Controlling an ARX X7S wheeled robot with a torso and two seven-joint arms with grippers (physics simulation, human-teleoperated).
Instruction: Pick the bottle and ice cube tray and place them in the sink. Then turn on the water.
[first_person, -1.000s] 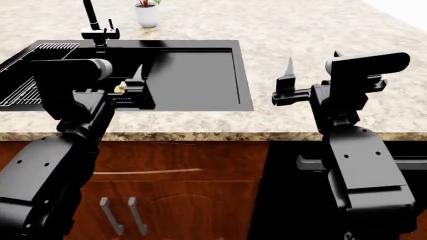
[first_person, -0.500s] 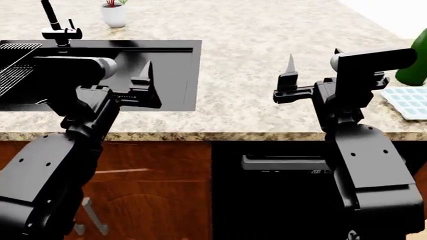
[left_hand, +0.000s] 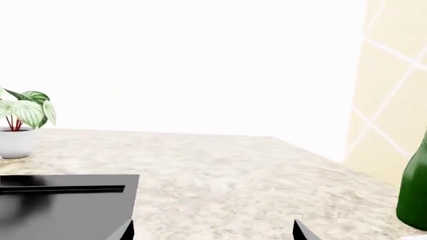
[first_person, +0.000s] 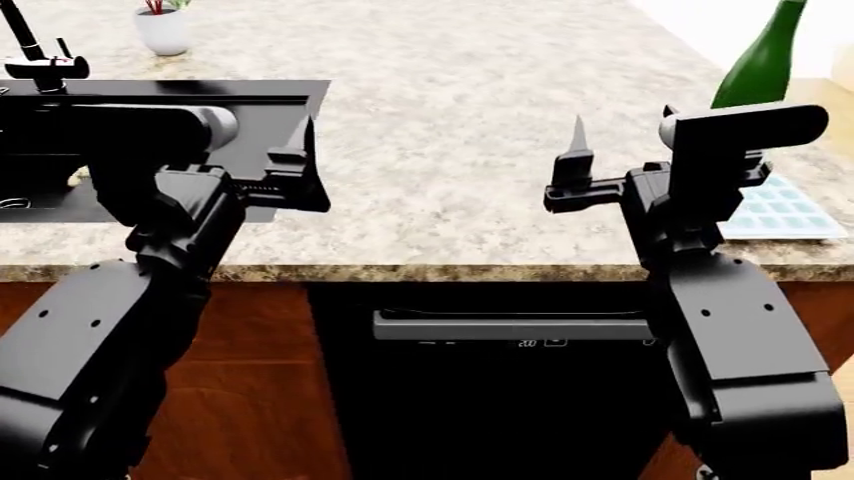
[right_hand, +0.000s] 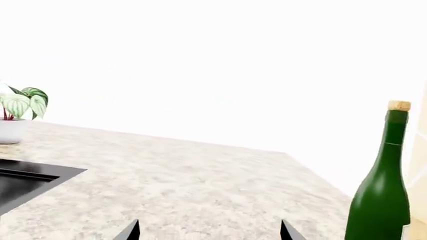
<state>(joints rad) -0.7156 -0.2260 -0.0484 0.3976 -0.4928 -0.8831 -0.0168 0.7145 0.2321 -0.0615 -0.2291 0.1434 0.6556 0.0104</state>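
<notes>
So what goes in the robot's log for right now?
left gripper: open | right gripper: open | bottle, ice cube tray: on counter | sink: far left

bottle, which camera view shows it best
The right wrist view: the bottle stands upright on the counter, its pale top, neck and most of its green body visible. The head view shows only neck and shoulder behind the right arm. The left wrist view catches just a green sliver at the picture's edge.

Upright bottle (right_hand: 381, 200) on granite counter (right_hand: 193, 190)
</notes>
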